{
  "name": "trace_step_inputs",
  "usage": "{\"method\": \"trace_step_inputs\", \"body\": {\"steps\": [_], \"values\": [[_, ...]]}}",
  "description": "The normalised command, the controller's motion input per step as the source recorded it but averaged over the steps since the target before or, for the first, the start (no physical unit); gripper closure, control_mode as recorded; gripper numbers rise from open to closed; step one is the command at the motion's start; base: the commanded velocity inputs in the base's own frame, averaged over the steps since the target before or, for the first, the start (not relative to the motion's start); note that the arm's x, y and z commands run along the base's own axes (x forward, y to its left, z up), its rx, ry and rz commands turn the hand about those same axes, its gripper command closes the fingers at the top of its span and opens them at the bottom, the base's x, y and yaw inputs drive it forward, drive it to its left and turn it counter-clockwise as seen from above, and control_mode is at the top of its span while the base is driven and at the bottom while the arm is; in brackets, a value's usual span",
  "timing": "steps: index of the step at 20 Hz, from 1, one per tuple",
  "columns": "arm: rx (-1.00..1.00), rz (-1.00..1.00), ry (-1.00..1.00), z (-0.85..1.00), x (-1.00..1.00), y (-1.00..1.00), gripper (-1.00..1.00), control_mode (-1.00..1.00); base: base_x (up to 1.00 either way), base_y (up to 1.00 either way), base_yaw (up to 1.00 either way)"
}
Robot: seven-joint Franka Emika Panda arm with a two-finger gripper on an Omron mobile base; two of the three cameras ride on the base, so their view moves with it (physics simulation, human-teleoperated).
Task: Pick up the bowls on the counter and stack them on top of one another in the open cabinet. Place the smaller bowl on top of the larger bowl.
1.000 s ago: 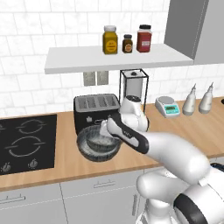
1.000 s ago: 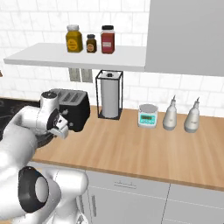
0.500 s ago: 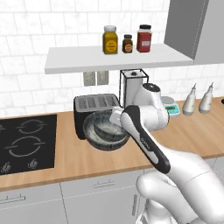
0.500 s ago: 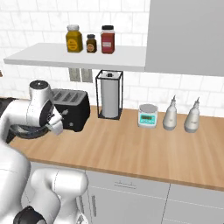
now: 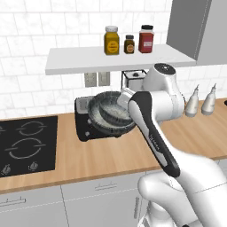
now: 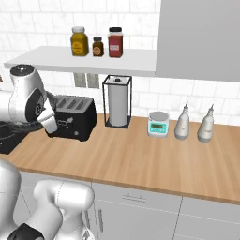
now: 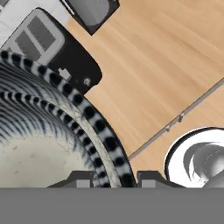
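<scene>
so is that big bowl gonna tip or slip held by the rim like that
Probably stiff: the larger bowl keeps its round shape though lifted clear of the counter. It may want to swing, since the gripper pinches only one edge of the rim and the bowl already hangs tilted. The rough ribbed wall likely helps against slipping.

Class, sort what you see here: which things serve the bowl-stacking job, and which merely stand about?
Job: wide dark grey textured bowl, smaller matching bowl nested inside, gripper clamping their rims, pale wall shelf.

Bystanders: black toaster, three jars, paper-towel holder, kitchen scale.
</scene>
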Motion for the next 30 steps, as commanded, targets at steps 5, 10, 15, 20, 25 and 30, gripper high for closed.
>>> {"method": "trace_step_inputs", "body": {"steps": [5, 10, 15, 20, 25, 30], "values": [[0.04, -0.15, -0.21, 0.83, -0.12, -0.06, 1.0, -1.0, 0.0, 0.0, 0.0], [0.12, -0.08, -0.24, 0.84, -0.11, -0.08, 1.0, -1.0, 0.0, 0.0, 0.0], [0.17, 0.0, -0.23, 0.63, -0.03, -0.07, 1.0, -1.0, 0.0, 0.0, 0.0], [0.16, 0.0, -0.17, 0.54, 0.09, 0.0, 1.0, -1.0, 0.0, 0.0, 0.0], [0.05, -0.01, 0.02, 0.28, 0.56, 0.0, 1.0, -1.0, 0.0, 0.0, 0.0], [0.0, 0.0, 0.04, 0.22, 0.7, 0.01, 1.0, -1.0, 0.0, 0.0, 0.0]]}}
